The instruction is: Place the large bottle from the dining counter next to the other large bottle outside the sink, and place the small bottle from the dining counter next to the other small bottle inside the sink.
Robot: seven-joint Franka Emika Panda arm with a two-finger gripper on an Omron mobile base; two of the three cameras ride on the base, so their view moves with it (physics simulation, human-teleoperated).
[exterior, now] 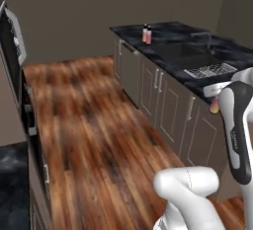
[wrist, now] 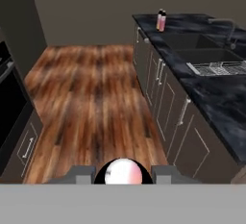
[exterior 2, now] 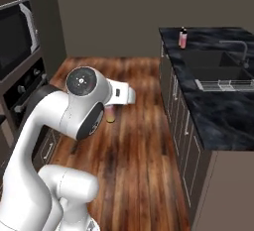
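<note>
My gripper (wrist: 122, 172) is shut on a pink bottle (wrist: 123, 174), whose round top sits between the two dark fingertips. This held bottle (exterior 2: 110, 114) hangs under the hand above the wooden floor, short of the cabinet run; its size I cannot tell. The bottle's pink end (exterior: 214, 107) pokes out beside the forearm. Two other pink, dark-capped bottles stand on the far corner of the black worktop, outside the sink (exterior: 180, 51) (wrist: 194, 50). The small bottle in the sink is hidden, and the dining counter is out of view.
A ribbed grey drain rack (exterior: 210, 70) lies on the near side of the sink and a thin faucet (exterior 2: 242, 51) curves behind it. Grey cabinet doors (wrist: 166, 91) line the right side. An oven and microwave stack (exterior 2: 17, 51) stands left. Wooden floor (exterior: 89, 125) runs between.
</note>
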